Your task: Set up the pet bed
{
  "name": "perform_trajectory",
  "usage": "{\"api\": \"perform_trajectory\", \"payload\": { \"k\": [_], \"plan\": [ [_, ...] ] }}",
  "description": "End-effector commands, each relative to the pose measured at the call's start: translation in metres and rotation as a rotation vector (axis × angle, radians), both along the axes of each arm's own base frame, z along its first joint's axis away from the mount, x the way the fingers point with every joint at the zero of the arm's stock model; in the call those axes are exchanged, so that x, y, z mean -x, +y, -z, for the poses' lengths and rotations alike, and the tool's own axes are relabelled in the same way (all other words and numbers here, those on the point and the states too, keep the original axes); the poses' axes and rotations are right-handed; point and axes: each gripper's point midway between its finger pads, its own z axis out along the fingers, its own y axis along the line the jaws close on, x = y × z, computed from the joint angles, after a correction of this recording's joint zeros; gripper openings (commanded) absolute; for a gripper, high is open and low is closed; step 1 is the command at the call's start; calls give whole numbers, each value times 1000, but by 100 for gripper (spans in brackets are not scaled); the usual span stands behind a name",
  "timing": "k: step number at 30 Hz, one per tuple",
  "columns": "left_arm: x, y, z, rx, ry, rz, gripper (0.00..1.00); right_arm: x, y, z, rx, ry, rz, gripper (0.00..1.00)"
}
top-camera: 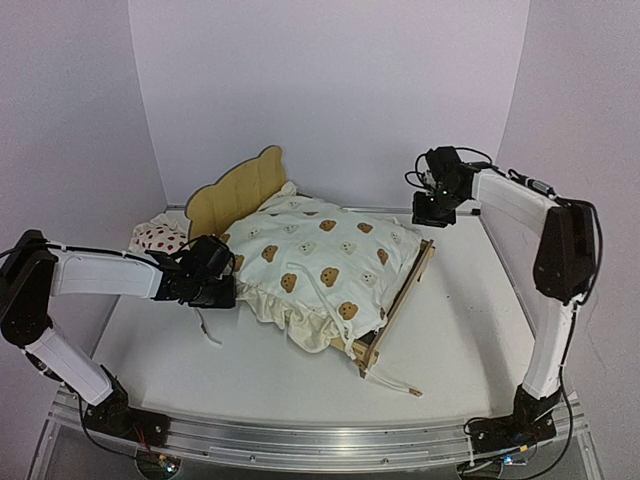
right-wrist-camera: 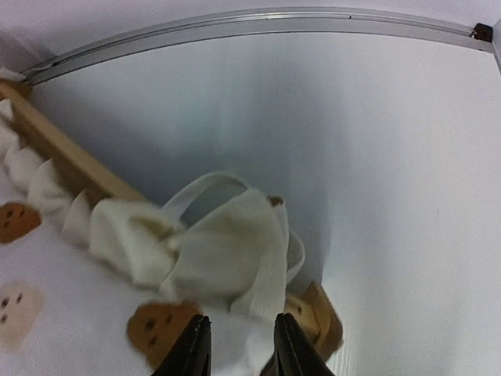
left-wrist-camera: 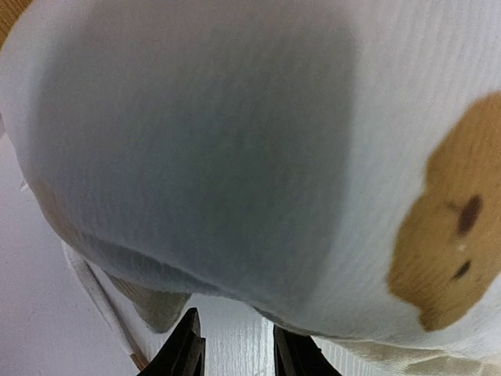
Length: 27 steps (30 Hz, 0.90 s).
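No writing shows on my light plywood bear-eared pet bed point(top-camera: 240, 188) under its cream bear-print cushion point(top-camera: 320, 262); my left pincer point(left-wrist-camera: 235, 345) and right pincer point(right-wrist-camera: 241, 345) stand slightly parted, whether gripping I cannot tell.

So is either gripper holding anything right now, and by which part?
Neither visibly. Left gripper jaws stand apart beside the cushion; right gripper jaws gape above its corner ties.

You see the pet bed point(top-camera: 395, 300) sitting mid-table, angled so its bear-ear headboard point(top-camera: 238, 192) faces the back left and stands upright. It's light plywood. Most of the frame is buried under a bear-print cushion; only the headboard, the right side rail and the near-right corner show. In the right wrist view you get the rail point(right-wrist-camera: 59, 153) running diagonally with a wooden corner post point(right-wrist-camera: 322, 317) poking out.
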Motion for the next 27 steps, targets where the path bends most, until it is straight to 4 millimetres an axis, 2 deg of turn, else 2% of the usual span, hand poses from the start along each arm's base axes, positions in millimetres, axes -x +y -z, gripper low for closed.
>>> {"api": "perform_trajectory", "payload": {
  "k": [1, 5, 9, 12, 16, 19, 24, 27],
  "plan": [
    [1, -4, 1, 41, 2, 6, 31, -34, 7, 20, -60, 29, -86, 24],
    [1, -6, 3, 52, 6, 8, 31, -50, 17, 37, -103, 47, -131, 18],
    [0, -10, 4, 65, 7, 14, 31, -40, 31, 48, -170, 108, -199, 17],
    [-6, -14, 0, 65, -8, 24, 31, -15, 42, 52, -241, 177, -258, 16],
    [-21, -24, -8, 53, -32, 45, 31, 22, 47, 43, -310, 233, -323, 17],
    [-36, -34, -15, 51, -51, 63, 31, 53, 54, 37, -390, 281, -362, 20],
    [-69, -49, -27, 60, -80, 91, 30, 110, 52, 39, -458, 378, -351, 23],
    [-89, -59, -31, 81, -88, 119, 30, 139, 60, 38, -515, 387, -329, 23]
  ]
}}
